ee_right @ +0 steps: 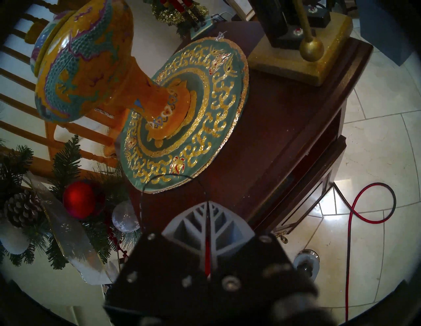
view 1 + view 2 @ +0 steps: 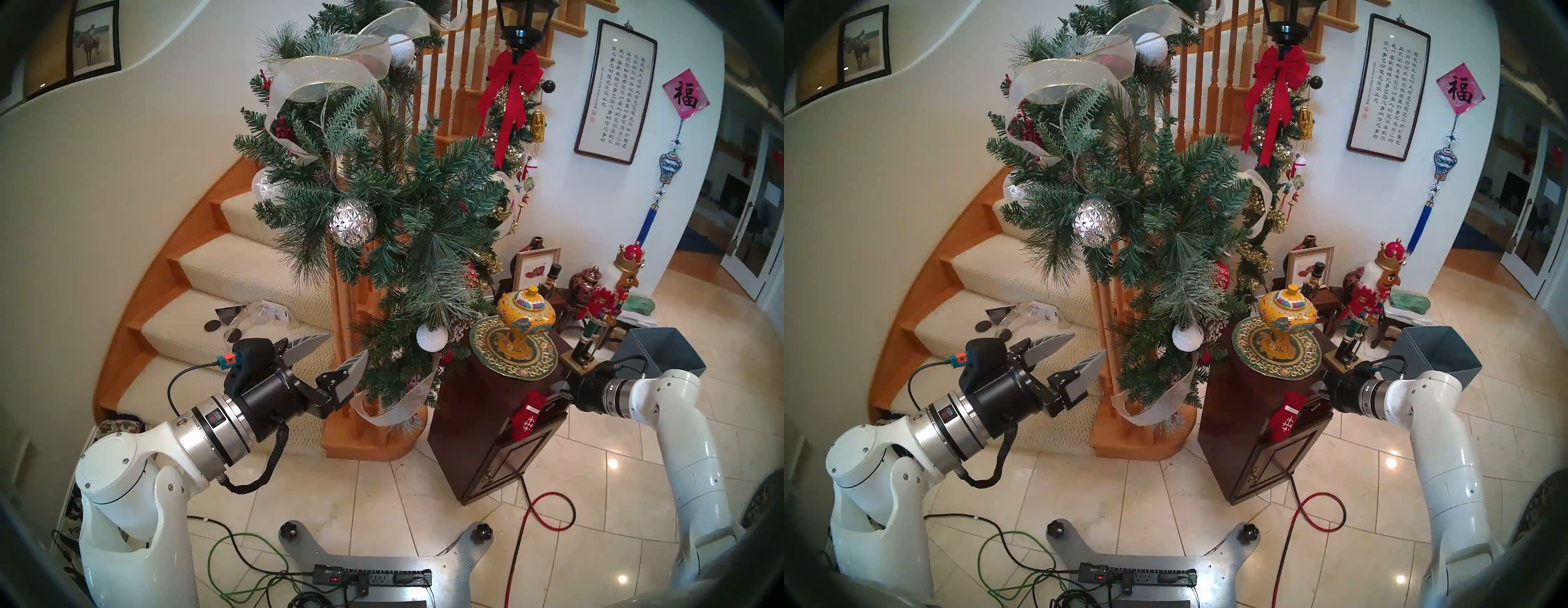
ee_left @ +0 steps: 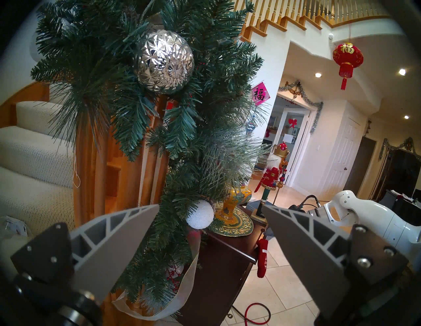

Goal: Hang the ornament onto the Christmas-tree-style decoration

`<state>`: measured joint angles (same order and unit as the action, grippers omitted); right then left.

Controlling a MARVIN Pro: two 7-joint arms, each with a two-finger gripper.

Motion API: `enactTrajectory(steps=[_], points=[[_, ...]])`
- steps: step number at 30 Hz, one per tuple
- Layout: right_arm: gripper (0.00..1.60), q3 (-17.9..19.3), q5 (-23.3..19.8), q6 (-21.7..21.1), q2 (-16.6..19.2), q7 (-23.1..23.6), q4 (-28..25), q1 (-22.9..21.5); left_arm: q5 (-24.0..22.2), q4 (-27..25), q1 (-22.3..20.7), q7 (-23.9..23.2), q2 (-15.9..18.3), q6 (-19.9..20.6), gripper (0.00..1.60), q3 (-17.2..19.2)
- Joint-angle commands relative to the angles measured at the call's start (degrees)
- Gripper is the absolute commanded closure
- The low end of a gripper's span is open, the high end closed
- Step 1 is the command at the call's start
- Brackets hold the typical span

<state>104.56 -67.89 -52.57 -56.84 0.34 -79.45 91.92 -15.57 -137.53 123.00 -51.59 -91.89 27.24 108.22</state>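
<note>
The ornament point(image 2: 525, 418) is a small red mitten with a white snowflake. It dangles at the front edge of a dark wooden cabinet point(image 2: 479, 429), also seen from the left wrist as the ornament point(image 3: 262, 257). My right gripper point(image 1: 207, 203) is shut on its top. A red sliver shows between the fingers and a thin black loop point(image 1: 170, 175) sticks out past the tips. The Christmas-tree-style decoration point(image 2: 382, 191) is a bushy green garland with silver ribbon, draped down the stair post. My left gripper point(image 2: 335, 352) stands open beside its lower branches, holding nothing.
On the cabinet stand a yellow vase point(image 2: 526, 314) on a green-gold mat point(image 1: 218, 109) and a nutcracker base point(image 1: 303, 50). A silver ball point(image 2: 353, 222) and a white ball point(image 2: 431, 337) hang in the garland. A grey bin point(image 2: 662, 352) stands right. Cables point(image 2: 547, 509) cross the floor.
</note>
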Motion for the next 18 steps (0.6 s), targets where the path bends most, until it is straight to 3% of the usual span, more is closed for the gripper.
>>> enactTrajectory(steps=[1, 18], points=[[1.6, 2.1, -0.4, 0.1, 1.1, 0.9, -5.0, 2.7, 0.0, -0.3, 0.0, 0.0, 0.0, 0.0, 0.0, 0.0], [1.6, 9.7, -0.2, 0.0, 2.4, 3.9, -21.4, 15.1, 0.0, -0.3, 0.0, 0.0, 0.0, 0.0, 0.0, 0.0]])
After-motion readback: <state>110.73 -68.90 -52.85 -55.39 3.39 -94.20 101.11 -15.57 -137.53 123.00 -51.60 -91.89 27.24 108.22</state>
